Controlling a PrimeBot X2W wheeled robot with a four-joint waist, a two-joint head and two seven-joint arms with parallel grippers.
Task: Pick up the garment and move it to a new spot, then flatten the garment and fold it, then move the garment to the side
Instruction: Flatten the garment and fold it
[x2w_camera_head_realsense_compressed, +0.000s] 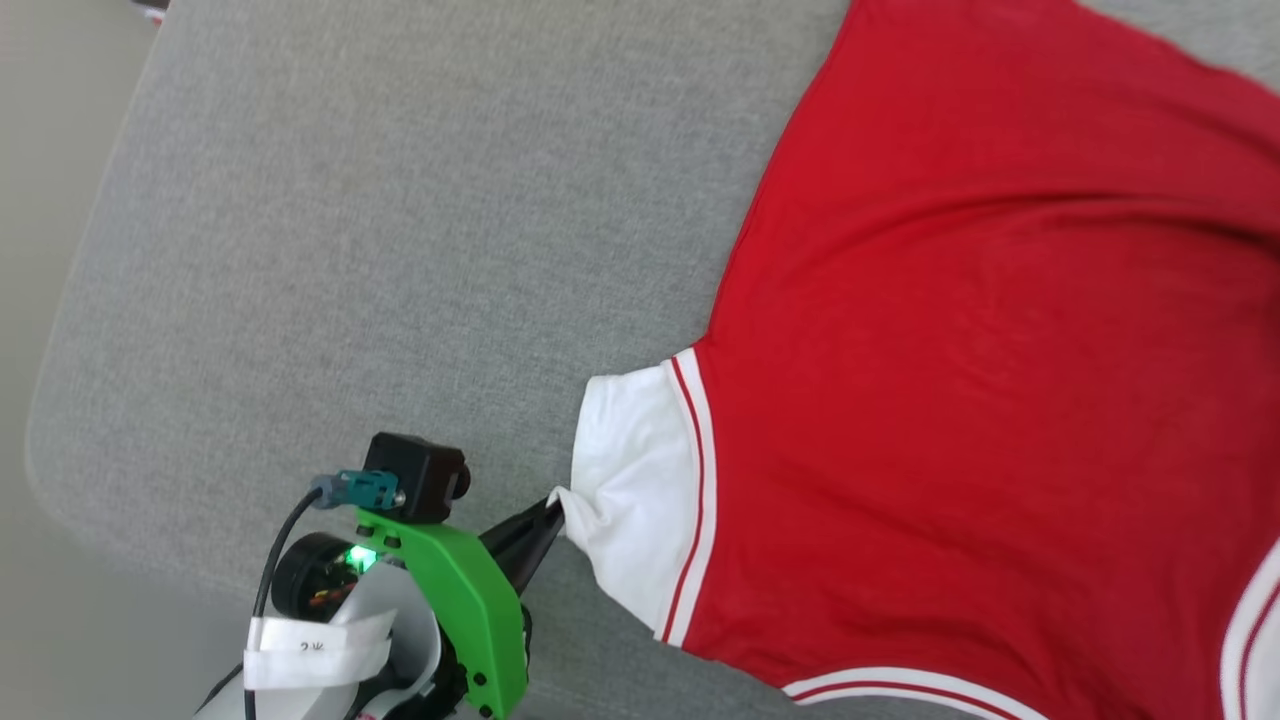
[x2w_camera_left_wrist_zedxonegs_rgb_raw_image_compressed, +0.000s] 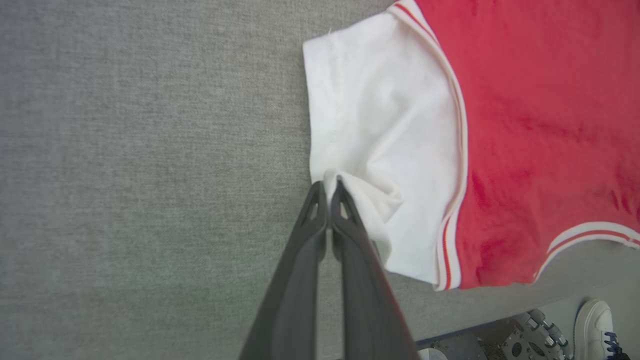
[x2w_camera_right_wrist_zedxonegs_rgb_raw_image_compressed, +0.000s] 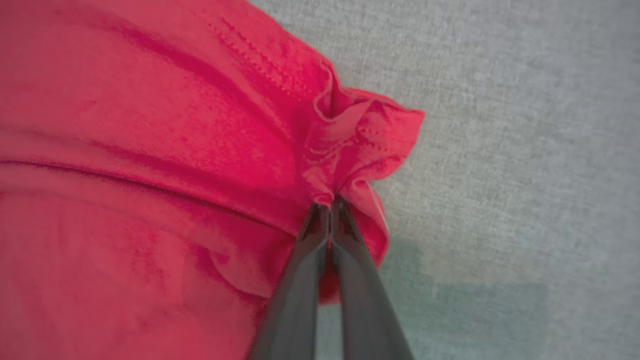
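the shirt (x2w_camera_head_realsense_compressed: 980, 380) is gripped twice: white sleeve (x2w_camera_left_wrist_zedxonegs_rgb_raw_image_compressed: 380, 115) by the closed left gripper (x2w_camera_left_wrist_zedxonegs_rgb_raw_image_compressed: 330, 186), red corner (x2w_camera_right_wrist_zedxonegs_rgb_raw_image_compressed: 360, 135) by the closed right gripper (x2w_camera_right_wrist_zedxonegs_rgb_raw_image_compressed: 327, 202) — body spread toward two o'clock of the left fingers.

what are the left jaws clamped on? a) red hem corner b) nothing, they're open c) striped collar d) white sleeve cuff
d: the left gripper has its jaws shut on the cuff edge of the white sleeve of the garment.
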